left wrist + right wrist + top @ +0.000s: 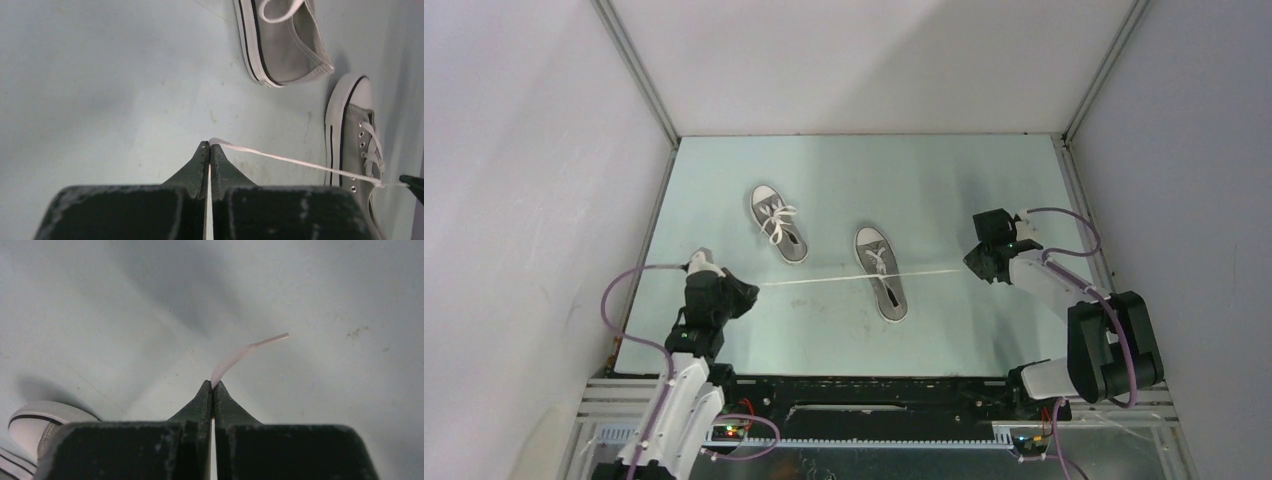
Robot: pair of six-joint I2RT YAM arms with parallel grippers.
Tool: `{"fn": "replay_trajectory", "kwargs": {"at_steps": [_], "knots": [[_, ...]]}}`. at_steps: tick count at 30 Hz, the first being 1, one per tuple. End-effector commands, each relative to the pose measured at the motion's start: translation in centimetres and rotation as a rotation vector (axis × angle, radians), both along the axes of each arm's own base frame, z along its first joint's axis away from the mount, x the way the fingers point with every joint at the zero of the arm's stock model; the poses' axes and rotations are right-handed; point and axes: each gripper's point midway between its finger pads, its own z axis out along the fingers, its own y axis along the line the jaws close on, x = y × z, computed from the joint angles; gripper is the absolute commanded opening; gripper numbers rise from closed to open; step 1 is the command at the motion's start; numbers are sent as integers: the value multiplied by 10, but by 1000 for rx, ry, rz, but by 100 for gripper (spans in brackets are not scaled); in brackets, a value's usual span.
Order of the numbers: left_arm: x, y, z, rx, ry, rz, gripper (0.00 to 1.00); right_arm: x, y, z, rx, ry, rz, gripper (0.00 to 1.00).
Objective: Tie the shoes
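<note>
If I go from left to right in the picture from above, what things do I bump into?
Left tool, far shoe, near shoe, right tool. The white lace stretches between both tools, so it has no single place.

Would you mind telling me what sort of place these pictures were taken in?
Probably an enclosed robot test cell in a lab: plain panel walls on aluminium framing, a pale tabletop, and a metal mounting rail at its near edge.
</note>
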Motion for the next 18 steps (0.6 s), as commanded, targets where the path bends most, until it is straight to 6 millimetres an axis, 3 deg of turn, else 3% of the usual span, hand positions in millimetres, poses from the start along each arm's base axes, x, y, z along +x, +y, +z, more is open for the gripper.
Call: {"fn": "replay_trajectory", "kwargs": {"at_steps": [1, 4, 8, 9, 10, 12, 14, 18], "knots": [[8, 17, 12, -32, -61, 88, 0, 16, -26, 9, -140, -60, 9, 0], [14, 7, 15, -26, -70, 4, 0, 23, -29, 13, -182, -85, 52, 0], [12, -7, 11, 70, 3, -98, 0, 47, -9, 45, -261, -225, 307, 2], [8, -19, 12, 115, 14, -144, 6, 48, -2, 52, -268, -243, 367, 10], [8, -19, 15, 161, 13, -141, 17, 48, 6, 56, -256, -258, 422, 19], [0, -37, 22, 244, 8, -209, 44, 44, 22, 62, -211, -281, 517, 39], [-3, -44, 32, 339, -4, -240, 66, 35, 37, 63, -182, -281, 620, 42], [-6, -92, 44, 449, -73, -478, 68, 12, 59, 68, -172, -287, 802, 46]]}}
